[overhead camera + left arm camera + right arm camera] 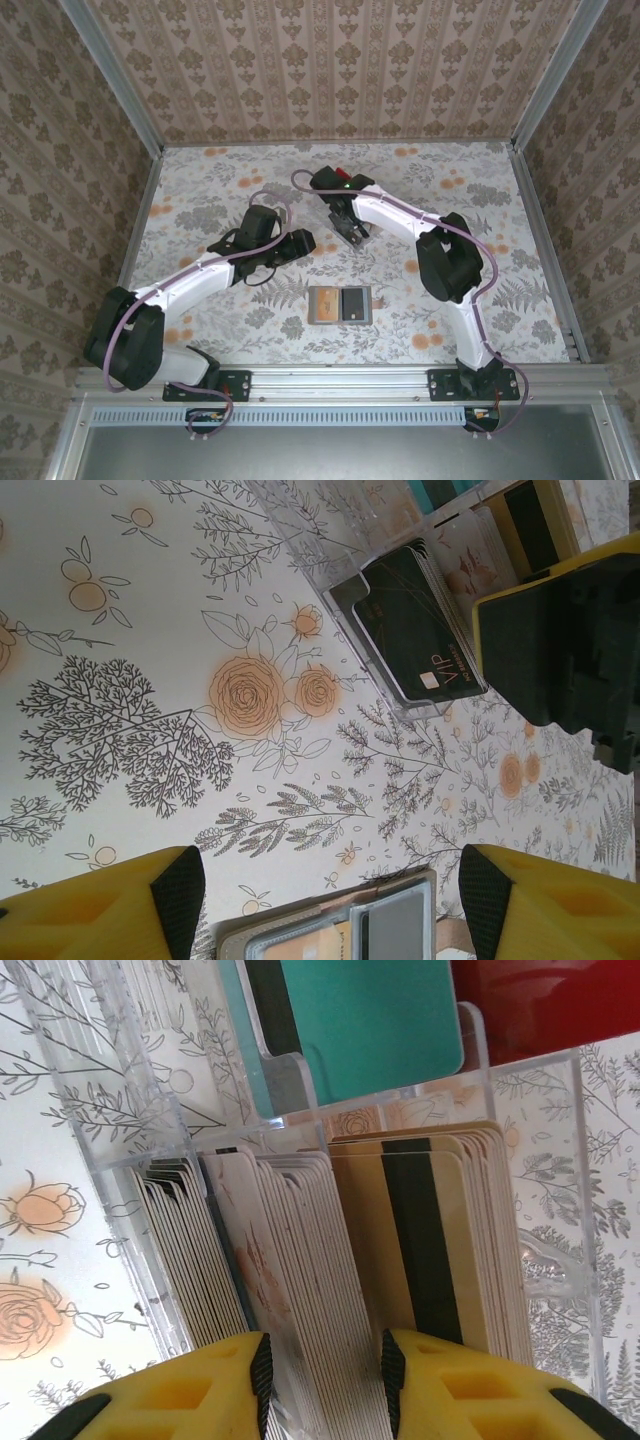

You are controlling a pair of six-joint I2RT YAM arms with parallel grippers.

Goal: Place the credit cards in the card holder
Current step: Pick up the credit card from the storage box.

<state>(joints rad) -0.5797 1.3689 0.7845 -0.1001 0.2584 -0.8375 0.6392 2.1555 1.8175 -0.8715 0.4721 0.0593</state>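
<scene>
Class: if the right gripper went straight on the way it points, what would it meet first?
Probably the stack of pale cards standing in the clear rack, right ahead of the open right gripper. Exact depth is unclear.

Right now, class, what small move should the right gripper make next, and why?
Probably ease down and close on a card: the right gripper is open, with credit cards in the clear rack showing between its fingers.
</scene>
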